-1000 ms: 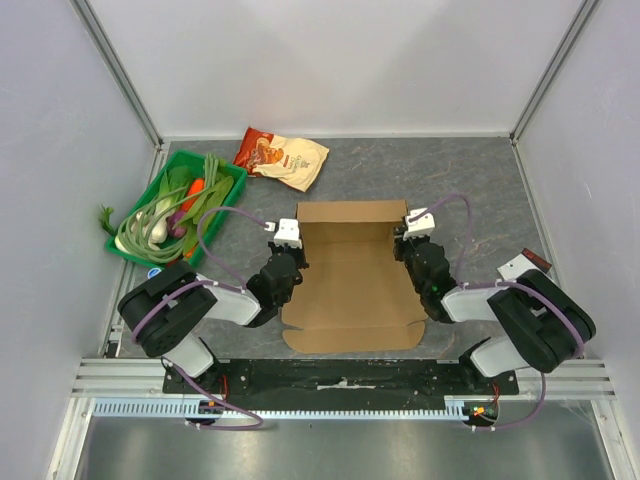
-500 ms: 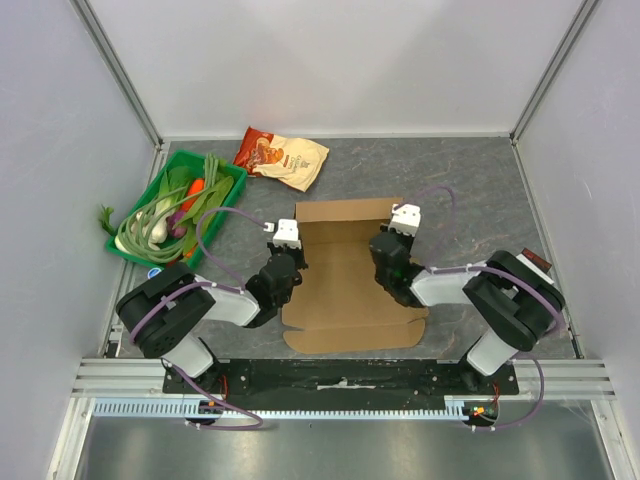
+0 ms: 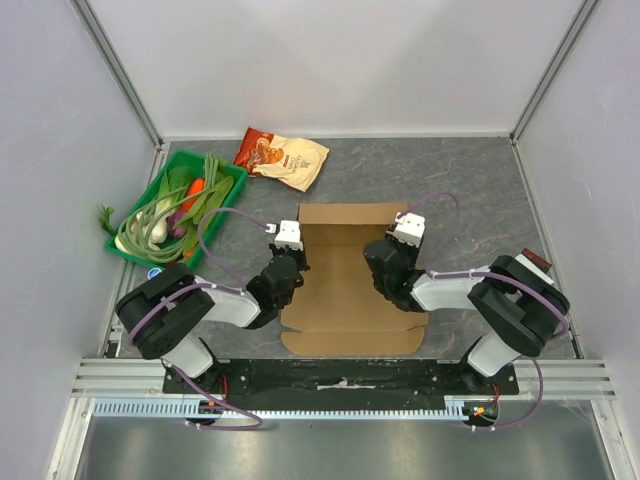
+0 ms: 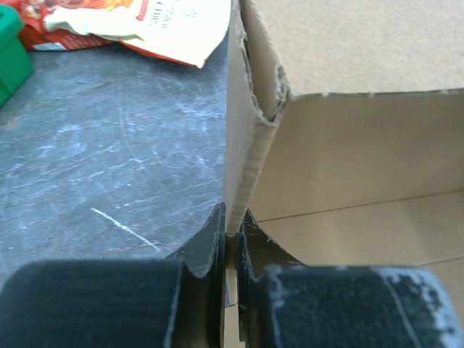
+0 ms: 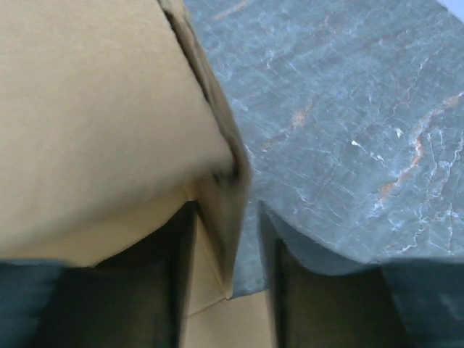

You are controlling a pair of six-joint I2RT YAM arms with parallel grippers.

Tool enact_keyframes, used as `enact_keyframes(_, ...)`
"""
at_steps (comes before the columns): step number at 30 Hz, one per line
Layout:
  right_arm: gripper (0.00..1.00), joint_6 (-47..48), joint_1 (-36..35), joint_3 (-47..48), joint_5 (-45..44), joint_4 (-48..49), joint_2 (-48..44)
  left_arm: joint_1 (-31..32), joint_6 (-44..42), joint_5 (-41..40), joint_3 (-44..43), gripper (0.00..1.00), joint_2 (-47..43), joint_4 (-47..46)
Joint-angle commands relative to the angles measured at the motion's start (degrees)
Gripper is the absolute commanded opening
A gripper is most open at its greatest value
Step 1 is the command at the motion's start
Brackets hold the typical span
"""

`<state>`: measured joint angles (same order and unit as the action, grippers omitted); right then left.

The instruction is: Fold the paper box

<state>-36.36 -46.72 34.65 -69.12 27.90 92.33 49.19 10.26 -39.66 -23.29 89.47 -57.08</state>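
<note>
I am pinching the left wall of the paper box, my left jaws pressed together on its edge. My right jaws are sitting spread, straddling the right wall without clamping it. The box is lying open on the counter between my arms, its back wall raised.

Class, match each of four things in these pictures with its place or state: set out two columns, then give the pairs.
1 green plastic tray
2 cream-and-red snack bag
3 brown corrugated cardboard box
4 left tool

A pinching a cardboard side
B in the middle, sides folded up
C far side, lying flat
D left side, holding vegetables

Pairs: 1-D, 2-C, 3-B, 4-A
</note>
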Motion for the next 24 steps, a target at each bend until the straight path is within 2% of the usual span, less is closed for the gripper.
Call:
enact_keyframes(1, 0.62, 12.9, 3.1, -4.3, 8.6, 3.1, -3.0, 1.0, 2.8, 0.7, -0.6, 0.02, -1.5, -1.8)
enact_keyframes(4, 0.83, 16.2, 3.4, -6.2, 14.2, 1.7, -6.8, 1.0, 2.8, 0.6, -0.7, 0.02, -1.2, -1.8)
enact_keyframes(7, 0.94, 17.5, 3.6, -8.5, 19.2, -0.6, -11.5, 1.1, 3.0, 0.5, -0.8, 0.02, -1.1, -1.5)
enact_keyframes(11, 0.98, 16.6, 4.6, -10.6, 29.2, -5.6, -18.8, 1.0, 3.5, 0.4, -1.3, 0.02, -0.7, -0.5)
enact_keyframes(12, 0.98, 15.0, 4.5, -10.6, 30.9, -9.2, -20.5, 1.0, 3.8, 0.2, -1.3, 0.03, -0.7, -0.1)
enact_keyframes(15, 0.98, 13.0, 5.1, -11.5, 39.2, -15.4, -26.8, 1.0, 4.6, 0.3, -1.1, 0.23, -1.5, 0.7)
enact_keyframes(16, 0.98, 10.2, 5.3, -11.0, 41.2, -18.6, -29.1, 1.0, 4.8, 0.2, -1.0, 0.35, -2.0, 0.8)
enact_keyframes(19, 0.98, 4.9, 5.9, -6.5, 44.2, -30.9, -32.5, 1.0, 5.6, -0.5, -1.6, 0.48, -2.9, 3.8)
enact_keyframes(24, 0.98, -2.6, 8.6, -0.9, 47.4, -52.5, -34.5, 1.0, 9.8, -1.4, -2.3, 0.61, -7.3, 13.1)
